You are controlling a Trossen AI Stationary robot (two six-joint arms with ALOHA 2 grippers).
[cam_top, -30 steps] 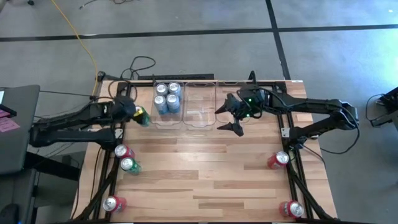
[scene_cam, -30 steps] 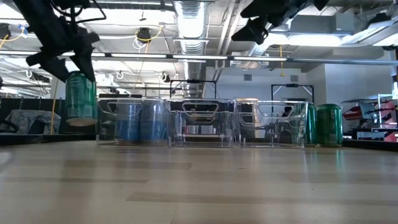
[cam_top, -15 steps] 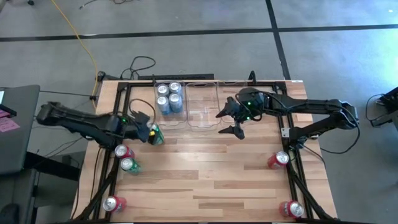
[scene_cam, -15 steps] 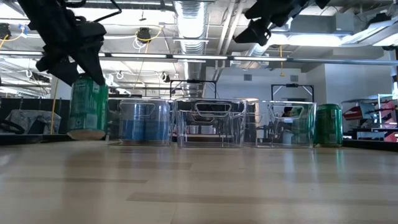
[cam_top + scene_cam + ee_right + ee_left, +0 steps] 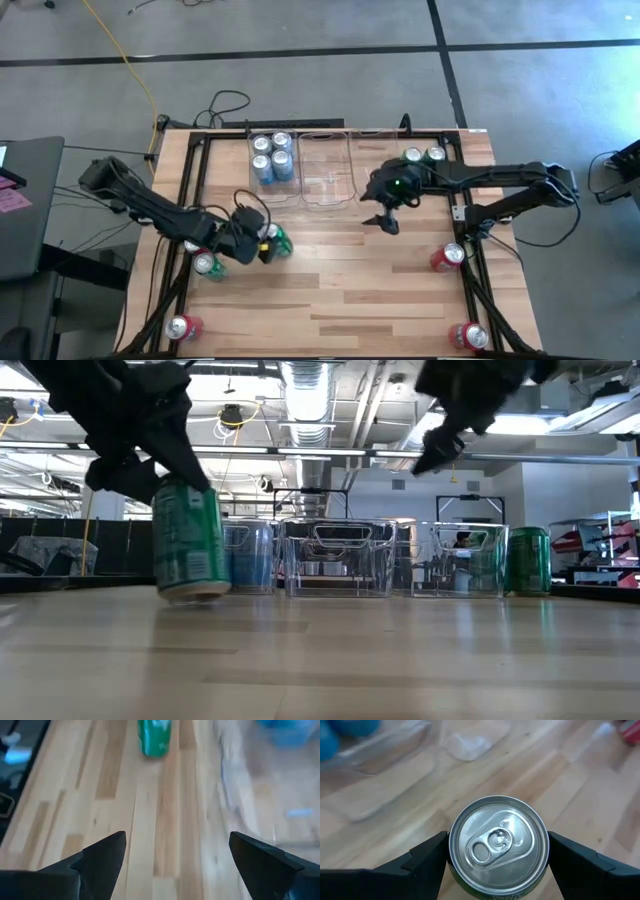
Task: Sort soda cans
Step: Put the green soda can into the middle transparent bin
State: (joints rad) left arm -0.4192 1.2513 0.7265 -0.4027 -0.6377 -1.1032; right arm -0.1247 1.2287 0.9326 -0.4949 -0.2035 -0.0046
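My left gripper (image 5: 262, 245) is shut on a green soda can (image 5: 274, 240) over the near-left part of the table; the low view shows that can (image 5: 190, 540) tilted, its base low over the wood. My right gripper (image 5: 385, 217) hangs open over the table's middle, near the empty clear bin (image 5: 325, 180), with nothing between its fingers (image 5: 102, 855). Several blue cans (image 5: 271, 158) stand in the left bin. Two green cans (image 5: 424, 155) stand at the far right. My left gripper pinches the green can's side wall just under its silver top (image 5: 498, 841), one finger (image 5: 427, 857) on each side. The fingers slant down at it from the table's left. The can is tilted; whether its base touches the table I cannot tell.
Loose cans stand on the table: a green one (image 5: 205, 264) and two red ones (image 5: 183, 327) near the left edge, two red ones (image 5: 447, 258) (image 5: 470, 336) near the right edge. A black frame (image 5: 300, 130) runs along the far edge. Bare wood lies in the near middle.
My left gripper has carried the green can from beside the blue-can bin toward the table's near edge and its middle, sinking and tipping the can over. My right gripper has sunk a little and drawn toward the near edge, staying open.
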